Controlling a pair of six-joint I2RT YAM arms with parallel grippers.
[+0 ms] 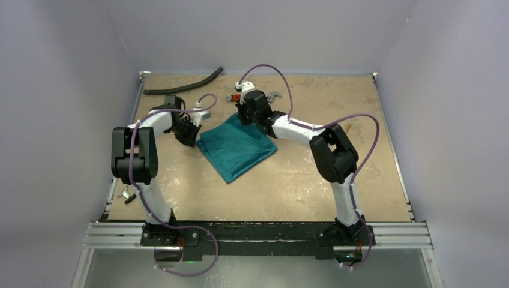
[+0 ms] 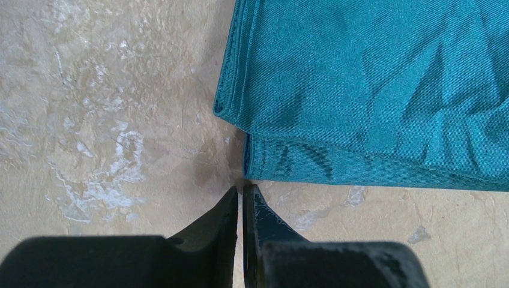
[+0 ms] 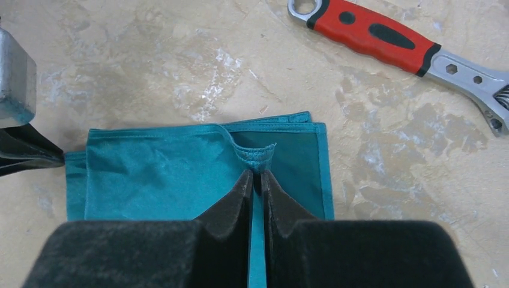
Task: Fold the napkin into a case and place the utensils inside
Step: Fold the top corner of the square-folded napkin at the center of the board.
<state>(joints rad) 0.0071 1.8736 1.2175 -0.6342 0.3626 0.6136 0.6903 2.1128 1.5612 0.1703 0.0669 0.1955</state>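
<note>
**Two pinches on a half-folded napkin**

The table (image 1: 300,180) carries the napkin (image 1: 237,150) at its middle, between the two arms. It lies flat, folded into several stacked layers, with one corner pointing toward the bases. It is no finished case yet, judging by the offset layers that show in the left wrist view, so the folding step looks unfinished.

A black hose (image 1: 183,85) lies along the far edge. The red-handled wrench (image 3: 384,39) lies just beyond the cloth, apart from it. Small pliers (image 1: 127,195) sit at the left rim, well away. A wooden utensil shows partly behind the right arm.

The right gripper (image 3: 256,173) is raised over the far side of the cloth. Its jaws are narrow and clamped on a small bunch of the top layer's hem, probably so that layer alone can be lifted or drawn over.

The left gripper (image 2: 241,191) has its jaws closed to a sliver, tips touching the corner of the lower layer. Whether any cloth is nipped there cannot be told. It seems placed to anchor that corner.
</note>
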